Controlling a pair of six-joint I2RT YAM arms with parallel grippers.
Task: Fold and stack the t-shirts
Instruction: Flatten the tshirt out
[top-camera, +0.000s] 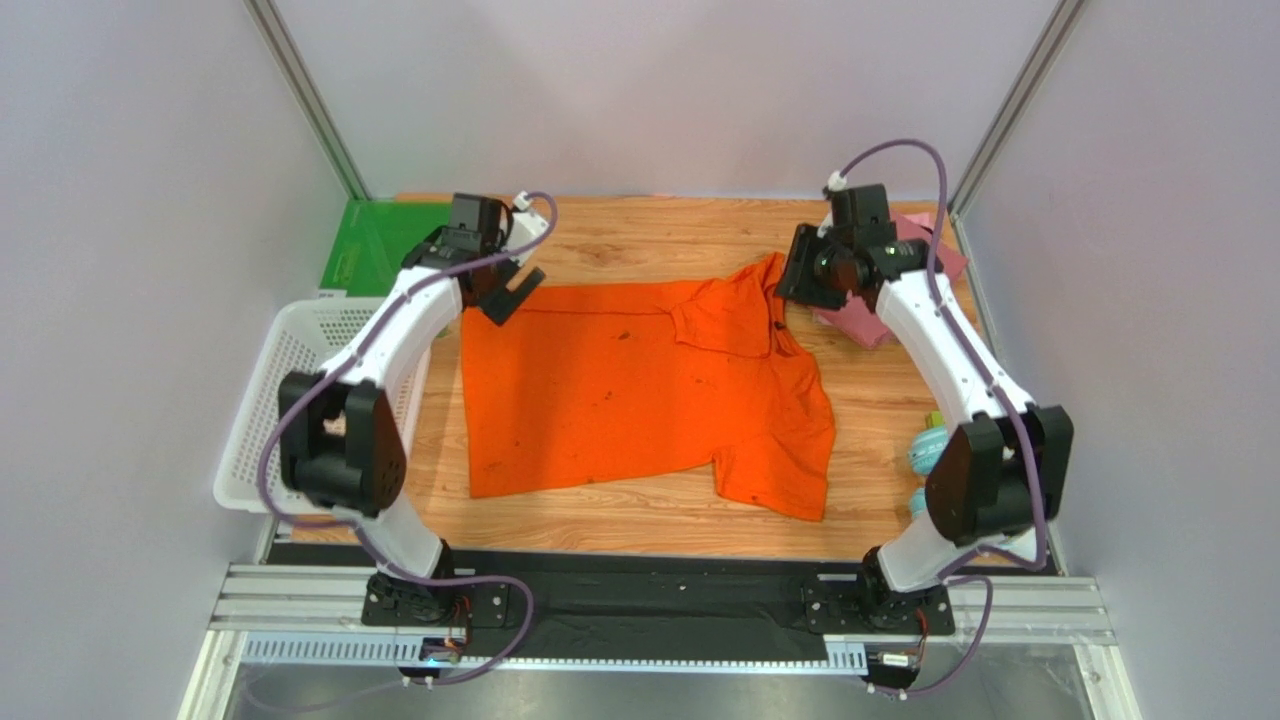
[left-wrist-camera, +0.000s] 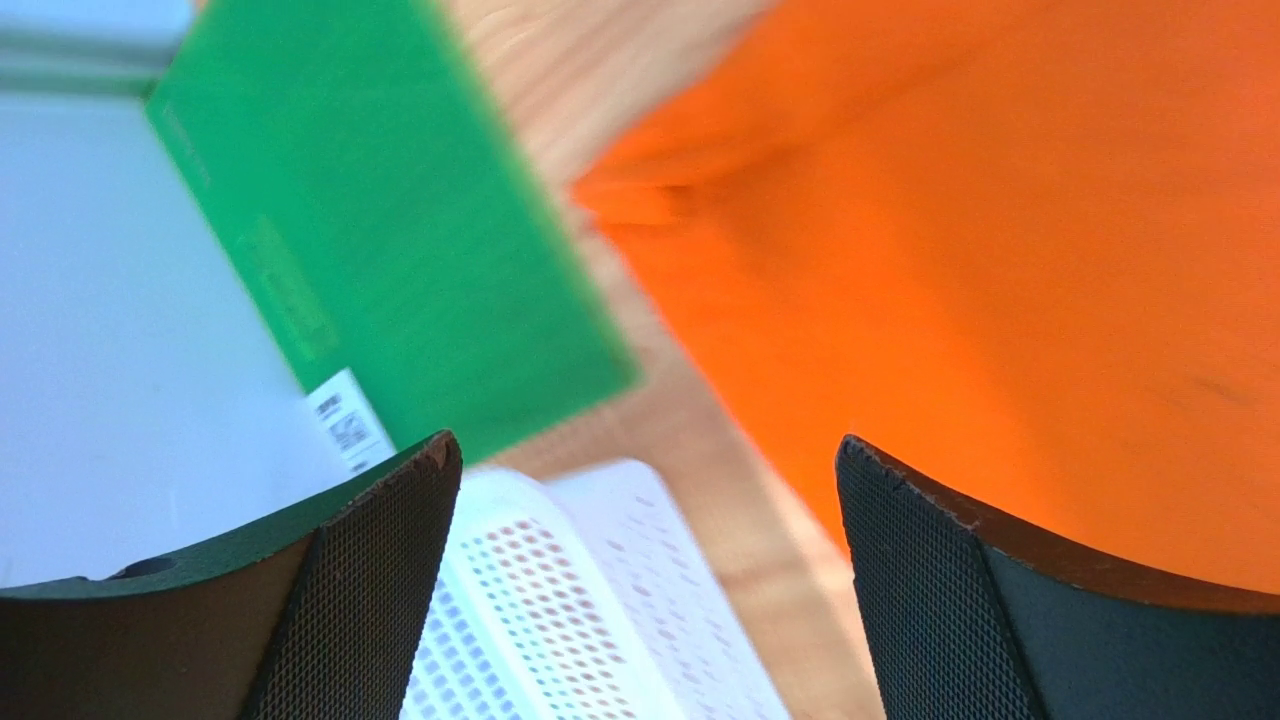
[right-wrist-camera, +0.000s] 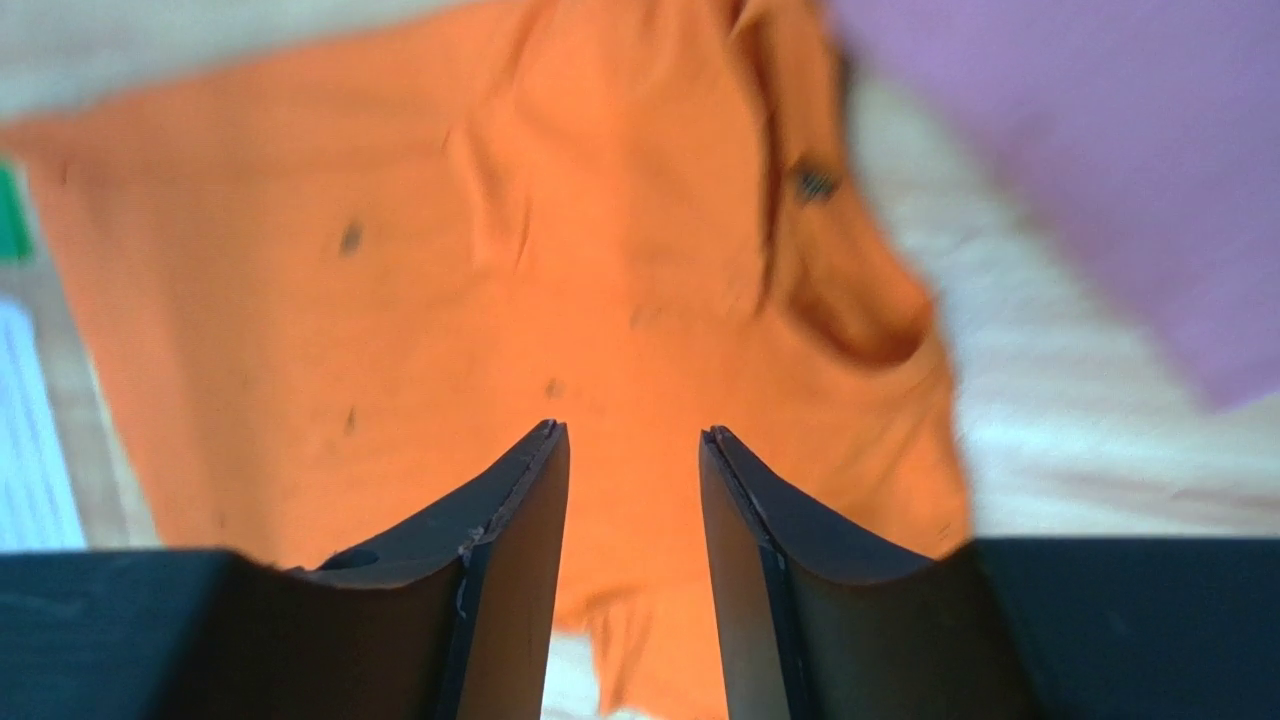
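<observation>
Though lilac-walled, wooden table (top-camera: 601, 528)

Folded pink cloth squares (top-camera: 869, 323) in the tabletop's (top-camera: 631, 518) far right corner are mostly hidden behind the white right arm (top-camera: 939, 353). Teal rounded thing (top-camera: 927, 446) at the right edge is half-covered too, no clue what it is.

A bright orange cloth t-shirt (top-camera: 631, 390) lies spread on the wooden table (top-camera: 661, 518); a green plastic sheet (top-camera: 368, 248) lies left of it, a folded pink shirt (top-camera: 867, 326) right.

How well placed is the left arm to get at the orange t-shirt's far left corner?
Probably yes: the left tool hangs open right beside that corner of the orange t-shirt, nothing between.
</observation>
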